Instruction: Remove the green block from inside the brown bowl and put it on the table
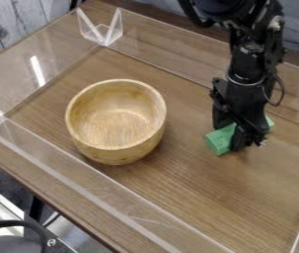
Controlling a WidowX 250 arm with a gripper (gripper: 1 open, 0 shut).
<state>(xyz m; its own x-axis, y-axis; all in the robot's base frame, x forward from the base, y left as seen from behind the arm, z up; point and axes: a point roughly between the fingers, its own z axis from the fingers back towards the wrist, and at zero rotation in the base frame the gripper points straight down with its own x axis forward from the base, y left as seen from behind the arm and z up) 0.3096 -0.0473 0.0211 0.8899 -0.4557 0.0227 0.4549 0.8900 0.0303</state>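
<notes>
One brown bowl (116,121) sits nearest on my table (179,208), upright with nothing in it. To its right, well apart from it, is one green block (223,139), out of the bowl and down at the tabletop. Both its ends show, on either side of my claw; its long axis seems to lie flat along the tabletop. My one claw points straight down, its fingers clamped around the block's middle.
</notes>
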